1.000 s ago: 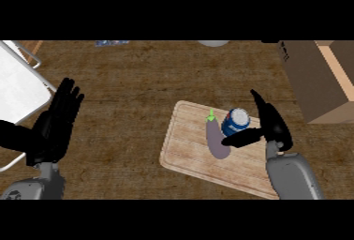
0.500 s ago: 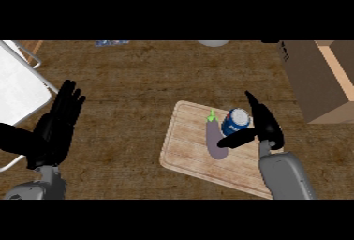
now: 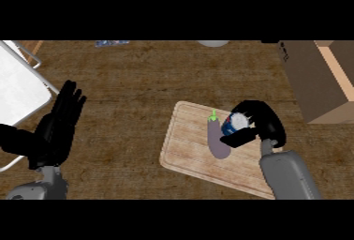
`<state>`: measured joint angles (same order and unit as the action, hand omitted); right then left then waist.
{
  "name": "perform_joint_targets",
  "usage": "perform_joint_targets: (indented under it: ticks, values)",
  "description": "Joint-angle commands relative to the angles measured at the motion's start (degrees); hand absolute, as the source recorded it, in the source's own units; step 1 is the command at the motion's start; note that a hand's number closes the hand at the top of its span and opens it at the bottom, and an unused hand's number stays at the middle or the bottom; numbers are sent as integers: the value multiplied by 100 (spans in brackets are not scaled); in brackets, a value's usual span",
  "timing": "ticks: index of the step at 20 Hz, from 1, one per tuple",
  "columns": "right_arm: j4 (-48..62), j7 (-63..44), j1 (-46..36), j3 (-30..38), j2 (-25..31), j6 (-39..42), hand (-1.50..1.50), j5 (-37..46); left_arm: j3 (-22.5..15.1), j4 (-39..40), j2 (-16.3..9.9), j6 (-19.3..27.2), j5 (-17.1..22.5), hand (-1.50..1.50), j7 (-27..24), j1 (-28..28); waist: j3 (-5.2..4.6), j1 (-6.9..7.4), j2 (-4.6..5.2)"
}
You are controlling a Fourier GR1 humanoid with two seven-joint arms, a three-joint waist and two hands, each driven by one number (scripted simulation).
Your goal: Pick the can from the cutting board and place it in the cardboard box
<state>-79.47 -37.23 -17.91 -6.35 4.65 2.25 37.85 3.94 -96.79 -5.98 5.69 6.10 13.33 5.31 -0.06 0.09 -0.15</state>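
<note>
A blue can (image 3: 232, 123) with a pale top stands on the wooden cutting board (image 3: 190, 150), right of the counter's middle. My right hand (image 3: 259, 122) has its fingers curled over the can's far side and its thumb against the near side, hiding much of it. The brown cardboard box (image 3: 314, 79) stands open at the far right, beyond the board. My left hand (image 3: 59, 124) rests open at the left, fingers up, away from the board.
A purple eggplant (image 3: 217, 138) with a green stem lies on the board just left of the can. A white tray-like surface with a metal rim (image 3: 21, 84) fills the left edge. A pale round object (image 3: 213, 43) sits at the counter's far edge.
My right hand went from straight fingers beside the can to fingers curled round it. The left hand has hardly moved.
</note>
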Motion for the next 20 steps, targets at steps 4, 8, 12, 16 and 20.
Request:
perform_joint_targets:
  ticks: [4, 8, 12, 16, 20]
  values:
    - [702, 63, -796, -232, -63, -142, 150, 648, 372, 234, -268, -341, 302, 0, -118, 76, 5, 60, 32]
    - [1661, 450, -1746, -835, 60, 223, 150, 1223, -33, 45, -33, -121, 38, 0, 98, 286, 7, 305, 89]
    - [2942, 1035, -2670, -854, -21, -266, 150, 1642, 62, 493, -42, -298, 83, 0, -372, 220, 5, 333, 133]
    - [3829, 1348, -3423, -815, -228, -837, 150, 1985, -61, 166, 16, 49, -140, 0, 109, 429, 11, 251, 87]
    - [4027, 1503, -3927, -839, -315, -821, 150, 2178, 171, 405, -75, -185, 106, 0, -133, 309, 5, 135, 48]
